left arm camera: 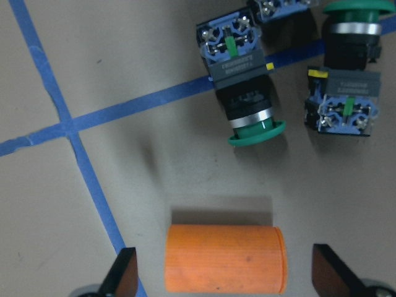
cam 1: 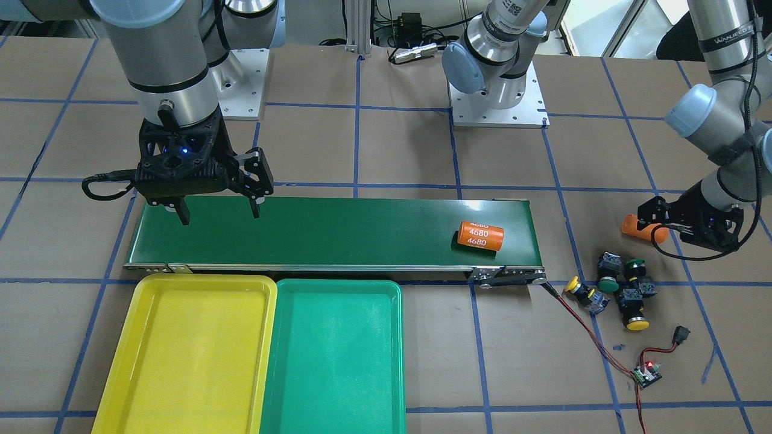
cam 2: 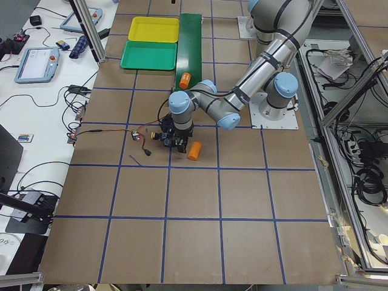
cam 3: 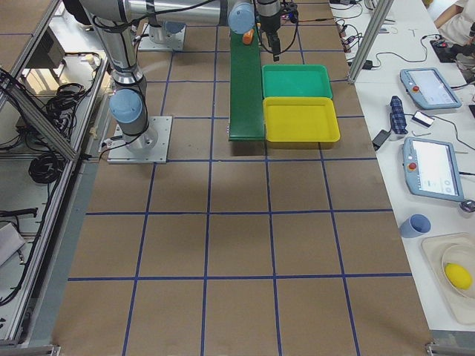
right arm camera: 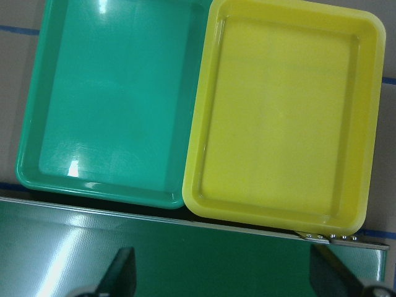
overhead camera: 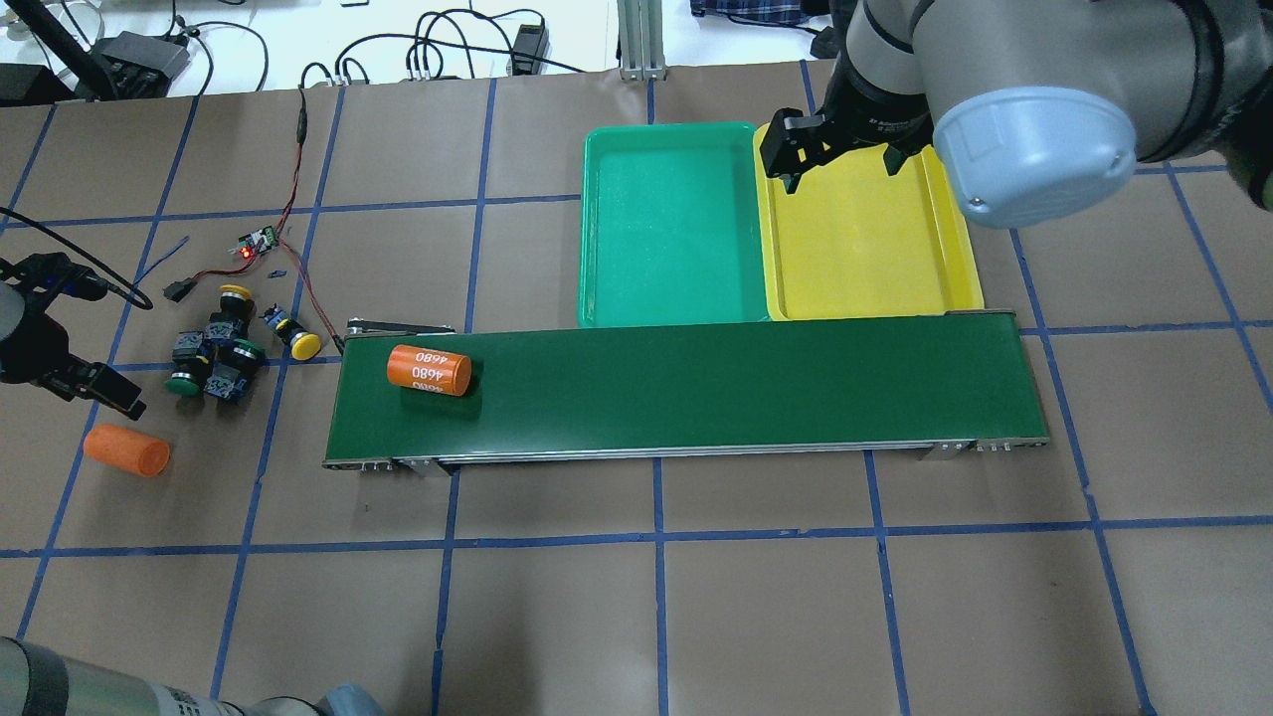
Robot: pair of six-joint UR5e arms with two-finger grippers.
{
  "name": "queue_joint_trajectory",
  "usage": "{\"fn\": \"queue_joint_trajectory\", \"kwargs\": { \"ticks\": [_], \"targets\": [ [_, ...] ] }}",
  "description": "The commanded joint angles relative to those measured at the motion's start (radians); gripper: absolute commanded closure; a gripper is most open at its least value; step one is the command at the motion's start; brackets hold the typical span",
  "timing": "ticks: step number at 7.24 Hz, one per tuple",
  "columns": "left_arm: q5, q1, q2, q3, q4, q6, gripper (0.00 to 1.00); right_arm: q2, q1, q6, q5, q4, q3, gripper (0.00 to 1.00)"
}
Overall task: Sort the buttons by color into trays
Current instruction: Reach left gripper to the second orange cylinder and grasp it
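Note:
Several buttons lie in a cluster on the table past the belt's end: two yellow-capped (cam 1: pixel 582 293) (cam 1: pixel 634 314) and two green-capped (cam 1: pixel 608 275) (cam 1: pixel 637 270). My left gripper (left arm camera: pixel 226 275) is open just beside them, its fingers either side of an orange cylinder (left arm camera: pixel 226 260) lying on the table; a green button (left arm camera: pixel 244 93) shows just beyond. My right gripper (cam 1: pixel 217 210) hangs open and empty over the other end of the belt, near the yellow tray (cam 1: pixel 193 355). The green tray (cam 1: pixel 335 355) lies against it. Nothing lies in either tray.
A long dark-green conveyor belt (cam 1: pixel 338 232) runs between the arms' bases and the trays, with a second orange cylinder (cam 1: pixel 480 235) lying near its button-side end. A small controller board (cam 1: pixel 646 375) with red and black wires sits beside the buttons.

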Motion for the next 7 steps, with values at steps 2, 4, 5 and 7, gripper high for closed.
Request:
{"fn": "queue_joint_trajectory", "kwargs": {
  "ticks": [2, 4, 5, 7],
  "targets": [
    [-0.001, 0.003, -0.029, -0.003, 0.005, 0.012, 0.0, -0.004, -0.001, -0.004, -0.007, 0.001, 0.006, 0.0],
    [0.0, 0.004, -0.046, -0.005, 0.005, 0.013, 0.0, -0.003, -0.002, -0.013, -0.008, -0.001, -0.003, 0.0],
    [0.001, 0.004, -0.054, -0.006, 0.005, 0.015, 0.0, -0.003, -0.01, -0.02, -0.008, -0.001, -0.006, 0.0],
    [0.007, 0.004, -0.061, -0.005, 0.005, 0.035, 0.0, -0.004, -0.01, -0.02, -0.01, 0.001, -0.006, 0.0]
  ]
}}
